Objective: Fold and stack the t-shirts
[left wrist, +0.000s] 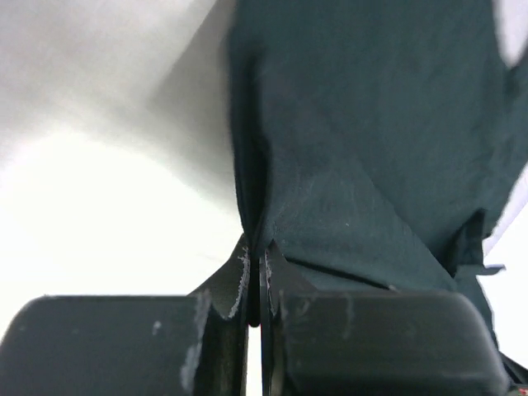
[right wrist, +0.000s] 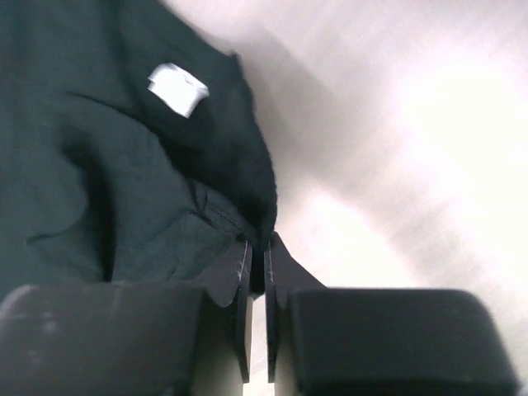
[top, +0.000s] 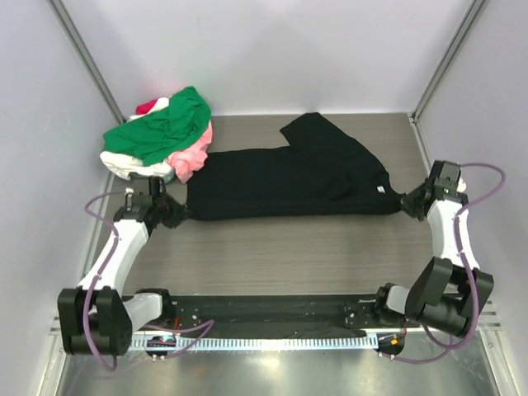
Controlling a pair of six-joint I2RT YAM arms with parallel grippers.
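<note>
A large black t-shirt point(top: 280, 177) lies folded lengthways across the middle of the table, one sleeve sticking out toward the back and a white tag point(top: 380, 189) near its right end. My left gripper point(top: 180, 214) is shut on the shirt's left end; the black cloth point(left wrist: 355, 140) runs pinched between the fingertips point(left wrist: 238, 276). At the right end my right gripper point(top: 404, 200) is shut on the collar edge point(right wrist: 247, 194), close to the tag point(right wrist: 176, 87). A heap of other t-shirts point(top: 161, 132), green on top of pink, white and red, sits at the back left.
White walls with metal posts point(top: 87, 62) close in the table on three sides. The heap touches the black shirt's back left corner. Bare wood-grain tabletop point(top: 289, 256) lies between the shirt and the arm bases.
</note>
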